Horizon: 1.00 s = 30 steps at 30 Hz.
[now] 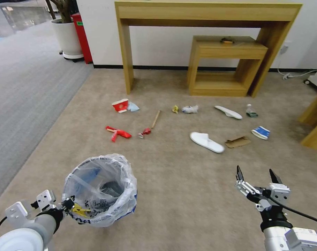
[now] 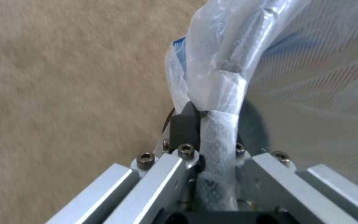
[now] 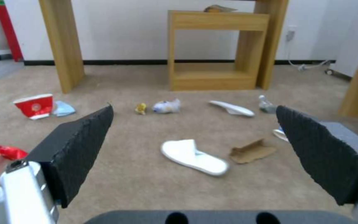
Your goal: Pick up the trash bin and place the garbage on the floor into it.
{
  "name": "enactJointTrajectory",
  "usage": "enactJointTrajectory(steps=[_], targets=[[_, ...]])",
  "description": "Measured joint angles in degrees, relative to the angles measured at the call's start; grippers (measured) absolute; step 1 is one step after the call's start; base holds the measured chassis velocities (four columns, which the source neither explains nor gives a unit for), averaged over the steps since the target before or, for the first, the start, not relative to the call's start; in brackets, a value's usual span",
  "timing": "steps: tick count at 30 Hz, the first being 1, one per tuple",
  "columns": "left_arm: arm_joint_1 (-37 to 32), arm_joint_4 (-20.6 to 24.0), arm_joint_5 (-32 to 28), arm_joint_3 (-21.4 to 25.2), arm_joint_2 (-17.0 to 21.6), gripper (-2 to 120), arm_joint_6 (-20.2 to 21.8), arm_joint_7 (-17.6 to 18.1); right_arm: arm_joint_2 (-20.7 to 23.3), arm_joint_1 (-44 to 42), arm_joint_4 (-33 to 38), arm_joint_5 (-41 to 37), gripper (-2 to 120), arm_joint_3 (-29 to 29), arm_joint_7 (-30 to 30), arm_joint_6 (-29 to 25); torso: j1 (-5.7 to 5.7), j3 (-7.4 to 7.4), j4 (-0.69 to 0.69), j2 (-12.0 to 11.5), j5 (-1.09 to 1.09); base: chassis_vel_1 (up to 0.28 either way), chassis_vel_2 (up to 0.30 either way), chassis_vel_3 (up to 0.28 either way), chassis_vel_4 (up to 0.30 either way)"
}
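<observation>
Beige carpet floor (image 1: 186, 195), grey striped carpet (image 1: 22, 87) to left, white wall behind. Tall wooden console (image 1: 207, 14) against wall, smaller wooden shelf unit (image 1: 224, 66) nested under it; white planter pot (image 1: 67, 38) far left corner. Garbage strewn mid-floor: red cup (image 1: 120, 105), red wrapper (image 1: 117, 132), two white slippers (nearer one (image 1: 206, 142)), cardboard scrap (image 1: 238, 142), clear bottle (image 1: 250, 111). Trash bin (image 1: 100, 190), bag-lined, near left, left gripper (image 1: 66, 205) clamped on its rim. Right gripper (image 1: 256, 176) near right above carpet, jaws wide, holding nothing.
</observation>
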State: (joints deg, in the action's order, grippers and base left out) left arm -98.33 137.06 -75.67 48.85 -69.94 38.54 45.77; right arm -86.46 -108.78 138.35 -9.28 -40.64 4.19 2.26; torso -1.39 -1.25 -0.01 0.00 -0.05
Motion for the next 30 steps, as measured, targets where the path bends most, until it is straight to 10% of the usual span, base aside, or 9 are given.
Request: enactJointTrajectory(steps=[30], targets=[[0.01,-0.01,0.56,-0.12,-0.23,0,0.06,-0.64,0.01,1.04,-0.76,-1.58,100,-0.11,0.80,0.95,0.00,0.00,0.01,0.00,0.01,-0.029,0.323,0.025,-0.323]])
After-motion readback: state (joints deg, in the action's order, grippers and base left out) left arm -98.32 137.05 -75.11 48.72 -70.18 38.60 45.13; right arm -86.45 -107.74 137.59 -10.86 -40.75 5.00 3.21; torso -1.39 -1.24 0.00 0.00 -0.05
